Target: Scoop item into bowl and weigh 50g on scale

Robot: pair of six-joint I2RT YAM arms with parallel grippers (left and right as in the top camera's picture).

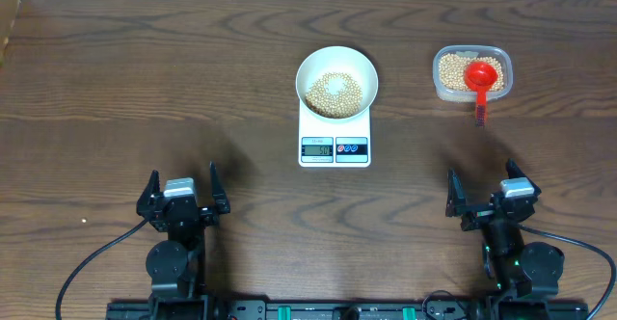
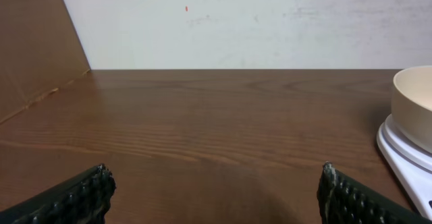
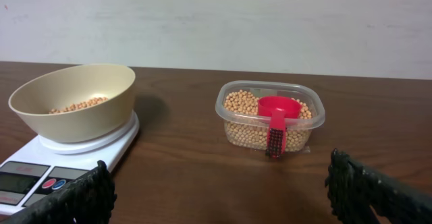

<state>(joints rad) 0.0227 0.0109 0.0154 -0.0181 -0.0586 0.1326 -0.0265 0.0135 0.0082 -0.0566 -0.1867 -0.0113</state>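
The round white bowl (image 1: 336, 81), partly filled with small tan-yellow beans (image 1: 334, 93), sits on the flat white digital scale (image 1: 335, 138). LCD digits are unreadable. A red plastic scoop (image 3: 276, 117) rests in the clear plastic tub (image 3: 270, 115). Left gripper (image 1: 183, 196) and right gripper (image 1: 490, 196) are spread wide, holding nothing.

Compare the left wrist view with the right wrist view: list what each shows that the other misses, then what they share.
Only the left wrist view shows the brown panel at the table's left edge, with the left gripper open and empty.

Only the right wrist view shows the clear tub of beans with the red scoop resting in it, handle over the rim, the beans in the bowl, the scale's display and buttons, and the right gripper open.

Both show the bowl sitting on the scale, the table and the wall.
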